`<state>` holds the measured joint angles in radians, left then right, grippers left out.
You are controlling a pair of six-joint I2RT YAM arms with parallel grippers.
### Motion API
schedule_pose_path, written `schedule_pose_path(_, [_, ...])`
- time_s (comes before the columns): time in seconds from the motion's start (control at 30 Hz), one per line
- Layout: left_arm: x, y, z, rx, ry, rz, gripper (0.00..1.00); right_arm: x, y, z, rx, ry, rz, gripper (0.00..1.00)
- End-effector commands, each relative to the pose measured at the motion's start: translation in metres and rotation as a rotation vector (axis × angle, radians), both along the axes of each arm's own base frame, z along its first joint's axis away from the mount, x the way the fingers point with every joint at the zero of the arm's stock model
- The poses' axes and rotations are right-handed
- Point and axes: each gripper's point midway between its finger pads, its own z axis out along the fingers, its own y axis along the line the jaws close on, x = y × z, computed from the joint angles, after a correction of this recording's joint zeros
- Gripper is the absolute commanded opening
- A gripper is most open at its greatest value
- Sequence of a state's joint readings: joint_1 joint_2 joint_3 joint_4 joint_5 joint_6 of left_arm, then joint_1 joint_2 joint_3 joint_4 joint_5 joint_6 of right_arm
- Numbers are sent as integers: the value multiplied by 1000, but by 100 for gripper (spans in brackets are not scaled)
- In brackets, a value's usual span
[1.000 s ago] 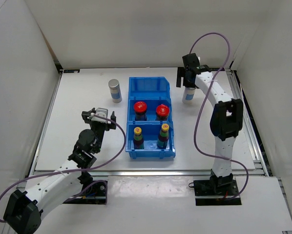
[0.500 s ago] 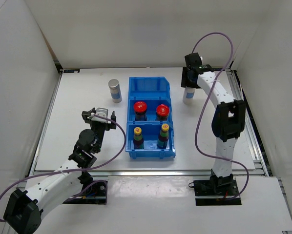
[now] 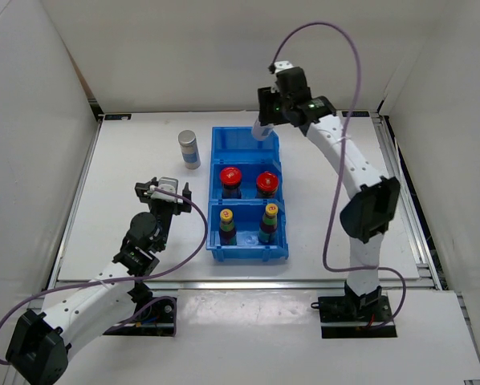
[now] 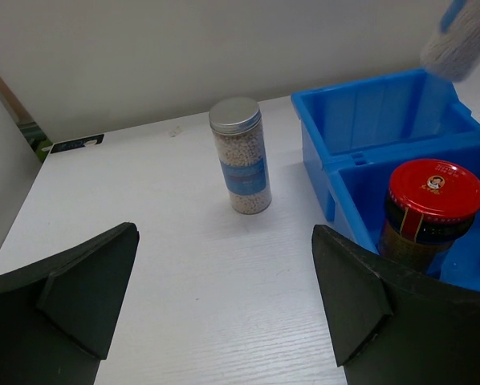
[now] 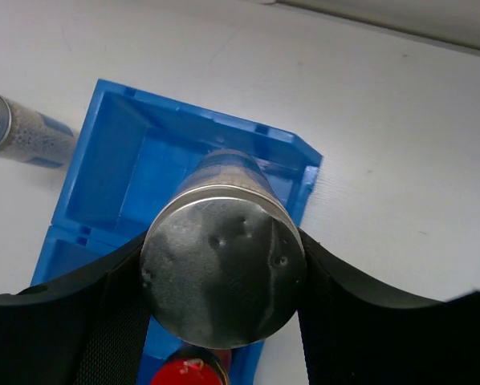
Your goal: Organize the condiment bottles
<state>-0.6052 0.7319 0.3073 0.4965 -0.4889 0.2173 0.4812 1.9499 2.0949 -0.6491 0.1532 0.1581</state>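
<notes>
My right gripper [image 3: 274, 111] is shut on a silver-capped bottle [image 3: 262, 128] with a pale body. It holds the bottle in the air over the far compartment of the blue bin [image 3: 213, 160]. In the right wrist view the cap [image 5: 224, 269] fills the space between the fingers. A second silver-capped bottle [image 3: 189, 150] stands upright on the table left of the bin. Two red-capped bottles [image 3: 229, 180] [image 3: 266, 183] sit in the middle compartment, and two yellow-capped bottles [image 3: 226, 226] [image 3: 269, 223] in the near one. My left gripper [image 3: 164, 191] is open and holds nothing, near-left of the bin.
White walls enclose the table at the back and both sides. In the left wrist view the standing silver-capped bottle [image 4: 242, 156] is straight ahead, with the bin's corner [image 4: 320, 152] and a red cap [image 4: 433, 188] to the right.
My right gripper closed on the bottle that stood right of the bin, lifted it and carried it left over the bin's far compartment. The left arm has not moved.
</notes>
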Motion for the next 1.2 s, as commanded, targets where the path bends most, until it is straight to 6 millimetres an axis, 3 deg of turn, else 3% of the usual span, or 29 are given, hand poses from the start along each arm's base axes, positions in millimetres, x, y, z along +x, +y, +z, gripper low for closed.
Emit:
schedule_pose_path(0.0, [-1, -4, 1, -18, -8, -17, 100, 15, 36, -23, -20, 5, 97, 29])
schedule_pose_path(0.03, [0, -4, -1, -13, -1, -17, 100, 19, 34, -17, -31, 4, 82, 29])
schedule_pose_path(0.07, [-1, -7, -1, -13, 0, -26, 100, 25, 36, -35, -47, 39, 65, 29])
schedule_pose_path(0.3, [-2, -8, -6, -7, 7, -35, 100, 32, 27, -76, -104, 117, -12, 29])
schedule_pose_path(0.43, [-3, -11, -6, -7, 7, -44, 100, 31, 19, -90, -135, 139, -47, 29])
schedule_pose_path(0.53, [-3, -11, -6, -7, 7, -44, 100, 29, 18, -94, -141, 148, -47, 46])
schedule_pose_path(0.57, [-3, -11, -6, -7, 7, -44, 100, 29, 18, -94, -141, 148, -47, 65])
schedule_pose_path(0.63, [-3, -11, -6, -7, 7, -44, 100, 31, 17, -100, -152, 154, -55, 80])
schedule_pose_path(0.67, [-3, -11, -6, -7, 7, -44, 100, 31, 16, -100, -149, 154, -69, 100])
schedule_pose_path(0.73, [-3, -11, -6, -7, 7, -44, 100, 32, 14, -82, -130, 124, -86, 100])
schedule_pose_path(0.8, [-3, -11, -6, -7, 7, -44, 100, 30, 7, -50, -112, 64, -111, 100])
schedule_pose_path(0.83, [-2, -12, -9, -1, 15, -44, 100, 26, 2, -19, -77, 9, -134, 100])
schedule_pose_path(0.9, [-1, -13, -12, -5, 26, -45, 100, 23, -10, 22, -40, -82, -193, 100])
schedule_pose_path(0.93, [-1, -13, -12, -5, 26, -45, 100, 18, -17, 29, -31, -96, -224, 100])
schedule_pose_path(0.97, [0, -13, -15, 1, 34, -45, 100, 5, -30, 61, 16, -148, -269, 100])
schedule_pose_path(1.0, [0, -11, -15, -11, 37, -31, 100, -3, -41, 68, 23, -158, -313, 100])
schedule_pose_path(1.03, [2, -8, -21, -1, 55, -6, 100, -22, -58, 97, 73, -209, -367, 100])
schedule_pose_path(1.07, [6, -7, -12, -41, 54, 17, 100, -28, -77, 72, 81, -167, -472, 100])
schedule_pose_path(1.1, [9, -2, -10, -53, 74, 63, 100, -36, -88, 65, 104, -155, -502, 100])
schedule_pose_path(1.13, [13, -4, -14, -25, 110, 75, 100, -51, -109, 90, 187, -216, -544, 100])
schedule_pose_path(1.17, [15, -6, -15, -17, 137, 76, 100, -59, -116, 84, 221, -213, -551, 100])
